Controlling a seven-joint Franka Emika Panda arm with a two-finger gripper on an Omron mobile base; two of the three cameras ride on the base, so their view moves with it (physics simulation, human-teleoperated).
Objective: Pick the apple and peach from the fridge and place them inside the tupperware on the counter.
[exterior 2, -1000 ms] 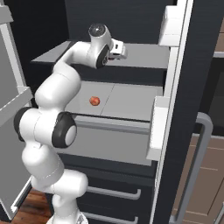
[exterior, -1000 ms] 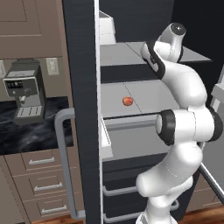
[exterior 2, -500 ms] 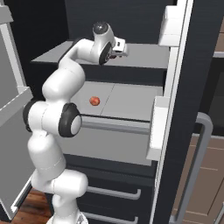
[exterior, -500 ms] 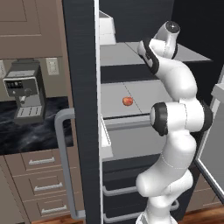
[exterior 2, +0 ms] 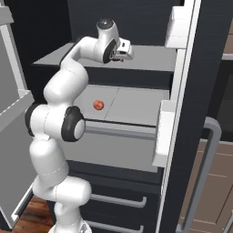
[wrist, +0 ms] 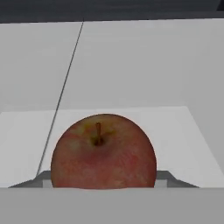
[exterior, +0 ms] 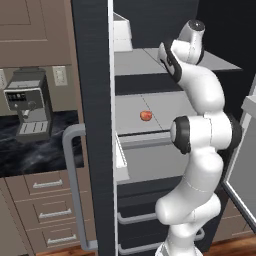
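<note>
Your pincer [exterior 2: 129,51] sits at the end of the white arm, reaching over the upper pale grey shelf [exterior 2: 150,61] inside the tall dark grey-black fridge [exterior 2: 182,150]. You cannot tell from these views whether its fingers are apart or together; in the hand view the fingertips are hidden at the bottom edge.

Directly ahead of the hand camera you see a round red apple [wrist: 103,151] with yellowish mottling and a short brown stem, its stem end facing the camera. It rests upright on the pale grey shelf surface, close to the camera and low in the view. A thin dark seam runs across the shelf to the left of the apple.

One shelf lower, you see a small round orange-red peach [exterior 2: 98,105] lying on the pale grey lower shelf [exterior 2: 136,107], toward the front and near a seam in that shelf. In the left base view the same peach [exterior: 146,115] sits well below the hand.

The fridge door [exterior: 95,125] stands open, with its curved grey bar handle [exterior: 75,185] facing you. Beyond it, a grey coffee machine [exterior: 27,107] stands on the black marbled stone counter [exterior: 35,152] above taupe-brown drawers [exterior: 47,210].
</note>
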